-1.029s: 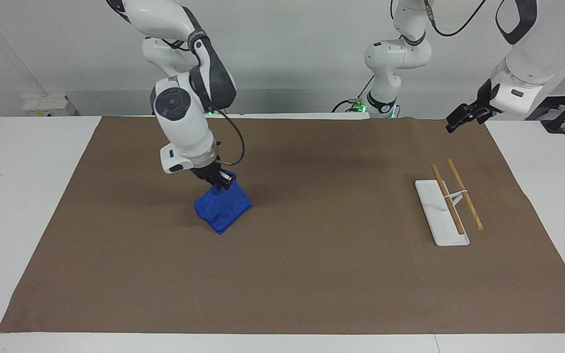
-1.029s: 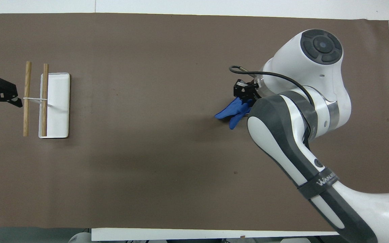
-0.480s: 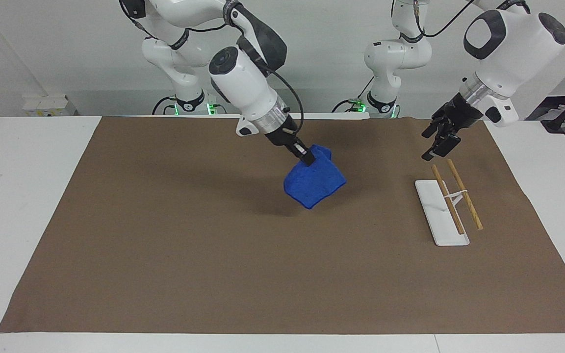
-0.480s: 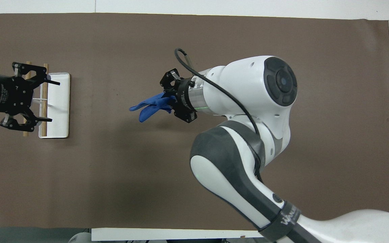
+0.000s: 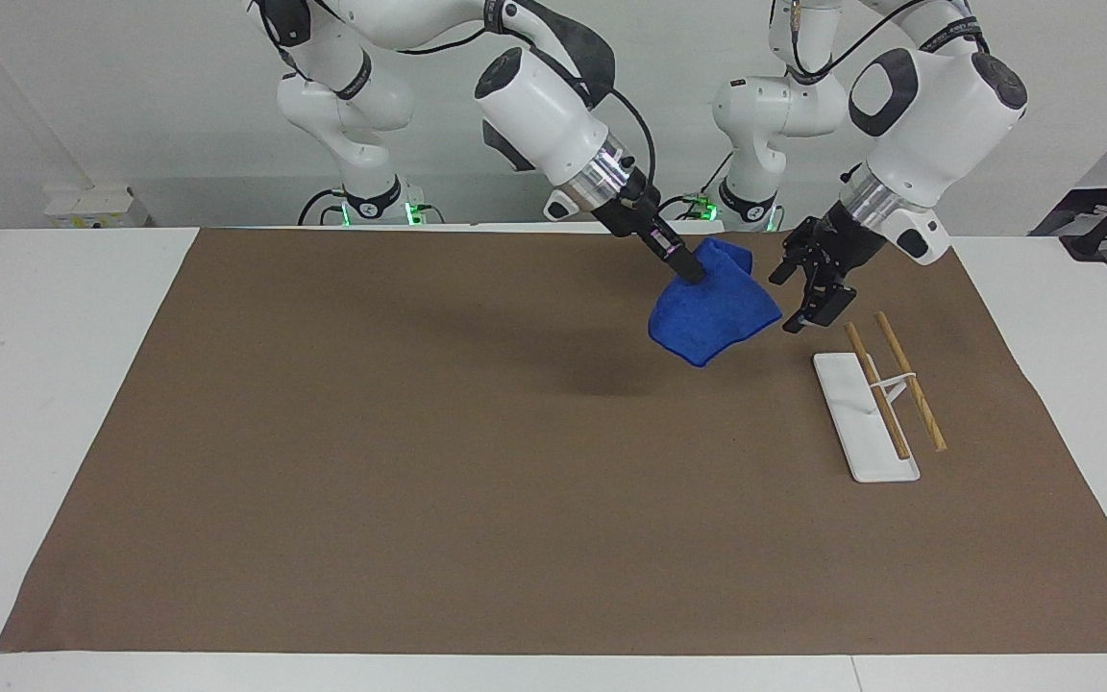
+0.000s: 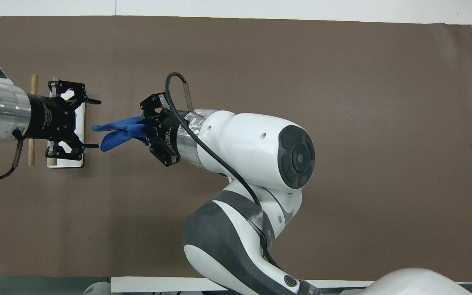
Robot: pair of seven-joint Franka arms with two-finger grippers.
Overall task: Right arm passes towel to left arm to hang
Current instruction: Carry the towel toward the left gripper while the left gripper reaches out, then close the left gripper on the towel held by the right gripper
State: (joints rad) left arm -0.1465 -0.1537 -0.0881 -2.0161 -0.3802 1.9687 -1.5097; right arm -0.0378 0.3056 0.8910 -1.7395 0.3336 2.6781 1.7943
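The right claw (image 5: 686, 268) pinches the towel (image 5: 712, 312) in the air over the mat (image 5: 477, 461) (it hangs crumpled), just beside the left claw (image 5: 797, 300), spread wide above the rack (image 5: 866, 418).

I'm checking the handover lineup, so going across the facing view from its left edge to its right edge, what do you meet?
Right gripper, shut on the towel → towel, hanging over the mat → left gripper, open beside the towel → rack on the mat.
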